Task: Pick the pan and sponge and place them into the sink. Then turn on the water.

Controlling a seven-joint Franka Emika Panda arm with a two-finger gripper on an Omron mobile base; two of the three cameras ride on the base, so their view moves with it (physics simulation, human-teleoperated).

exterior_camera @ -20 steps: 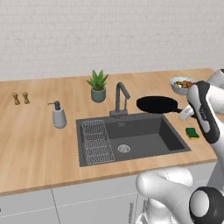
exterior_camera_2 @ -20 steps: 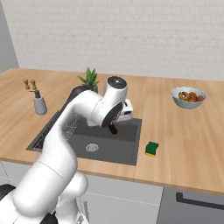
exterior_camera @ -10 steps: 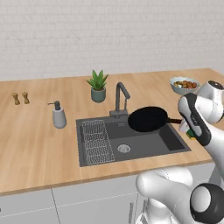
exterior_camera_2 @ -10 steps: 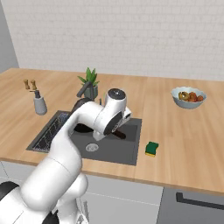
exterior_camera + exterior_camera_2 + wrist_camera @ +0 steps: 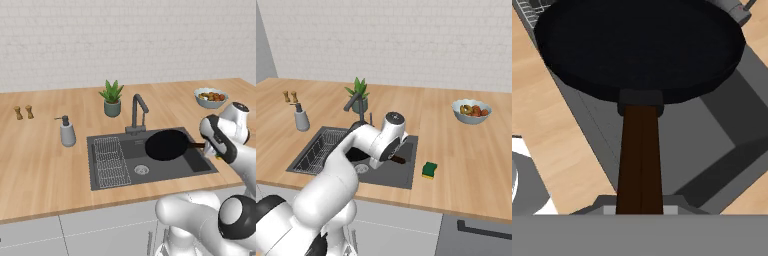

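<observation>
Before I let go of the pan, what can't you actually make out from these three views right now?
- Fingertips on the pan handle: cut off at the bottom edge in the hand view; the white arm hides them in both base views.
- Whether the pan touches the sink floor: no view settles it.
- Sponge: the arm blocks it in the left base view.
- Drain: partly behind the arm in the right base view.

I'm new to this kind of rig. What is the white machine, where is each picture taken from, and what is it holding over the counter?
It's a rendered kitchen. The white machine is a robot arm on a driving base. Two cameras sit behind it, left and right; a third looks along its hand. Its gripper is shut on the handle of the black pan, held over the sink. On the counter are the sponge, a soap dispenser, a potted plant and a fruit bowl. No water runs from the faucet.
</observation>
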